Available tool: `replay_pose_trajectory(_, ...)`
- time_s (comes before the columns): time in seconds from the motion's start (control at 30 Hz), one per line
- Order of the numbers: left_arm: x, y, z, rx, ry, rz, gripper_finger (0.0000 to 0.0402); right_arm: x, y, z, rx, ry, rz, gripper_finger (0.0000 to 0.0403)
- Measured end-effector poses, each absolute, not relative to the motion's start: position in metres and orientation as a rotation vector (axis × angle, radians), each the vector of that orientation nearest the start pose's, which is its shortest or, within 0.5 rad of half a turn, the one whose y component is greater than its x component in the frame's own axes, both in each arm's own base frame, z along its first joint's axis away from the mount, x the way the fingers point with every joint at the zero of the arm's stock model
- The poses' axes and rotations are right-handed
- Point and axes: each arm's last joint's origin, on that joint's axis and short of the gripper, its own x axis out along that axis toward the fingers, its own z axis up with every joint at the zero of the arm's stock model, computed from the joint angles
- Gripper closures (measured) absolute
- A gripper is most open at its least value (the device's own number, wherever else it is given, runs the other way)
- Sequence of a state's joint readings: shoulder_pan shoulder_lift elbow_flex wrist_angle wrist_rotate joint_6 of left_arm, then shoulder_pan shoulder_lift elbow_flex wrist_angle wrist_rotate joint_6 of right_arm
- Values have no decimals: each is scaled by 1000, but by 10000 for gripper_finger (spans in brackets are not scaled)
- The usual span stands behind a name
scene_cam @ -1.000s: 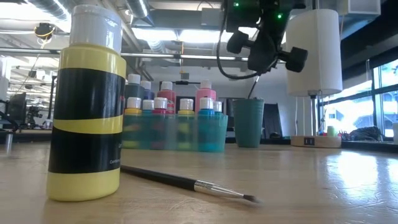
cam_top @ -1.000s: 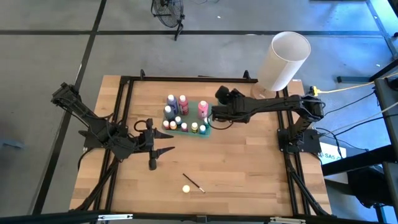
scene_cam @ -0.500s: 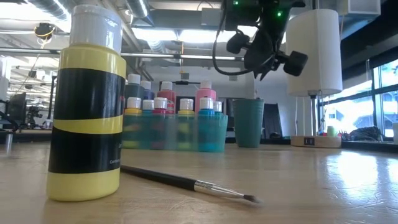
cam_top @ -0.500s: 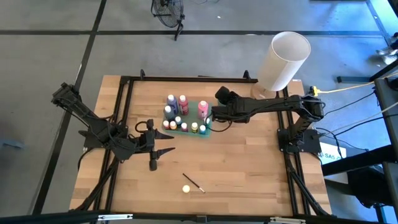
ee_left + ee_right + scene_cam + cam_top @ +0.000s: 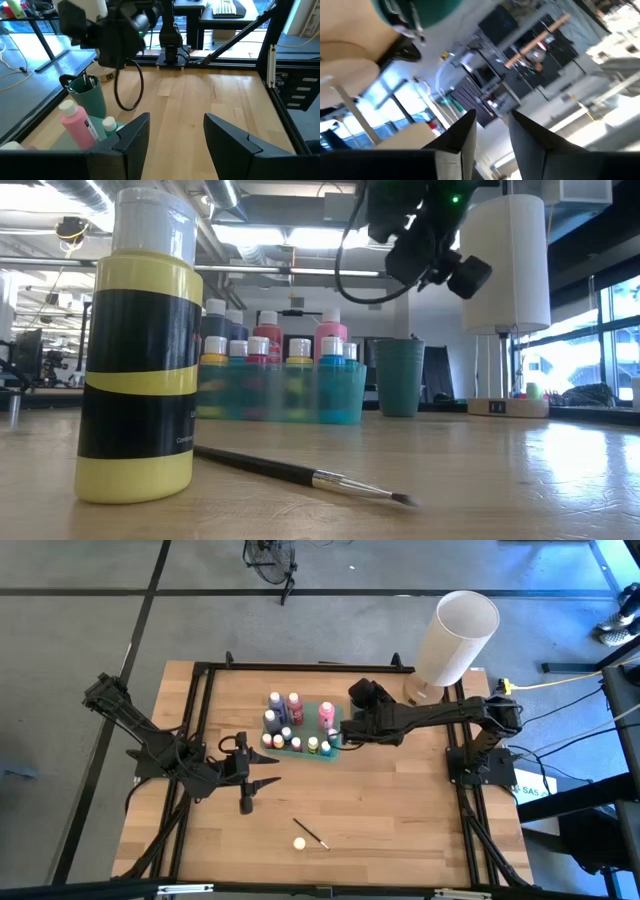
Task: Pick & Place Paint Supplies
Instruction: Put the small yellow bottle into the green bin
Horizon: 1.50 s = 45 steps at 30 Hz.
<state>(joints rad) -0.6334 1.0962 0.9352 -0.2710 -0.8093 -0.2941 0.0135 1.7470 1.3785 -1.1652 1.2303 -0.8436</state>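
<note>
A teal tray (image 5: 300,743) on the table's far middle holds several white-capped paint bottles (image 5: 294,700), also seen in the low view (image 5: 270,365). A teal cup (image 5: 400,377) with dark brushes (image 5: 86,81) stands at the tray's right end. A yellow bottle (image 5: 298,842) stands upright, and a dark brush (image 5: 312,833) lies beside it, near the front edge. My right gripper (image 5: 342,732) hangs above the cup, open and empty (image 5: 492,120). My left gripper (image 5: 268,771) waits open left of centre (image 5: 175,125).
A big white cylinder (image 5: 455,635) stands on a wooden base at the far right corner. A black frame (image 5: 300,667) runs along the table's edges. Bare wood lies between the tray and the yellow bottle.
My right gripper has risen a little above the teal cup and tipped, its body turning in the low view. The bottles, brush and tray stay where they were.
</note>
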Motion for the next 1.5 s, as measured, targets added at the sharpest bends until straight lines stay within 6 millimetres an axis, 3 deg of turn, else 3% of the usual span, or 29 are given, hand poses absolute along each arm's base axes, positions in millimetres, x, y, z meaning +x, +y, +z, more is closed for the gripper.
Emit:
replay_pose_trajectory(0.27, 198, -120, 321, -11, 302, 213, 219, 316, 15, 256, -1697, 1650, -417, 286)
replay_pose_trajectory(0.47, 197, -122, 317, -104, 349, 138, 219, 314, 42, 263, -1865, 1505, -645, 286)
replay_pose_trajectory(0.67, 198, -122, 319, -158, 332, 134, 219, 309, 75, 270, -1774, 1268, -736, 286)
replay_pose_trajectory(0.83, 199, -124, 322, -233, 310, 110, 219, 295, 121, 277, -1679, 1019, -733, 286)
replay_pose_trajectory(1.0, 203, -128, 321, -299, 315, 78, 219, 264, 179, 290, -1400, 665, -704, 286)
replay_pose_trajectory(1.17, 211, -134, 313, -271, 330, 79, 219, 228, 230, 301, -835, 434, -551, 286)
replay_pose_trajectory(1.3, 219, -138, 306, -162, 336, 91, 219, 207, 253, 301, -502, 407, -445, 286)
replay_pose_trajectory(1.5, 237, -143, 294, 10, 328, 121, 219, 192, 265, 299, -371, 439, -373, 286)
